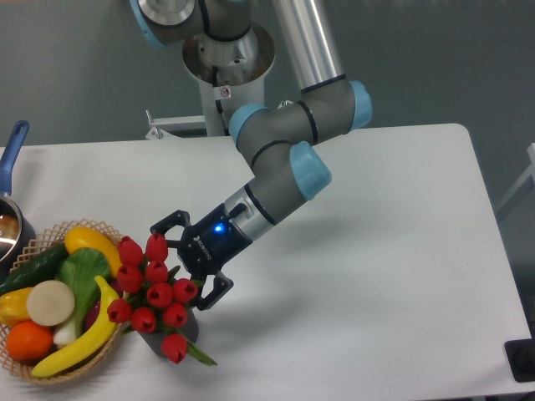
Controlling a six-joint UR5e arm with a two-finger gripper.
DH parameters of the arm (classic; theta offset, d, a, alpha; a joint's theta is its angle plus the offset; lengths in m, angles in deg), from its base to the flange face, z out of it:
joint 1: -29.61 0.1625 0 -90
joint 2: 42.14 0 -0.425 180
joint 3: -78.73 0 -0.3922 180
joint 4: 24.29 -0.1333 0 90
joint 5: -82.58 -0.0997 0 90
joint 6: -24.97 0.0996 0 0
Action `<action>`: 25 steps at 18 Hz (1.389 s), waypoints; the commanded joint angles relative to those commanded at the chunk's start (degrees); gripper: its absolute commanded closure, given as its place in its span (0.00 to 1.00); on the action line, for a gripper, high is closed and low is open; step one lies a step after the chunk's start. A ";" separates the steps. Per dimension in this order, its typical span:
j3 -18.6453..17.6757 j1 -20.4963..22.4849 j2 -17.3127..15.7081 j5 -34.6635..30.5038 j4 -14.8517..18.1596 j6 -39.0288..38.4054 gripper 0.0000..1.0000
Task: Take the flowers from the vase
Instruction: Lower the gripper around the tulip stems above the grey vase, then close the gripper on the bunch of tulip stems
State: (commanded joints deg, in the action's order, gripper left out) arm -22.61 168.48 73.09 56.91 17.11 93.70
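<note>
Now gripper (180, 262) agape beside flowers (153, 292)

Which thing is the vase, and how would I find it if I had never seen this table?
Start at the round woven basket of fruit and vegetables at the white table's front left corner. Touching its right side stands the short dark grey vase, mostly hidden under the bunch of red tulip flowers. It alone has flowers sticking out; the black two-finger gripper is open right beside them.
</note>
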 joint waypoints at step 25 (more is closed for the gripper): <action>-0.35 0.88 -2.72 1.49 0.09 -3.69 0.86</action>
State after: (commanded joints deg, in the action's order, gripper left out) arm -22.96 169.36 70.37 58.40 17.20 90.02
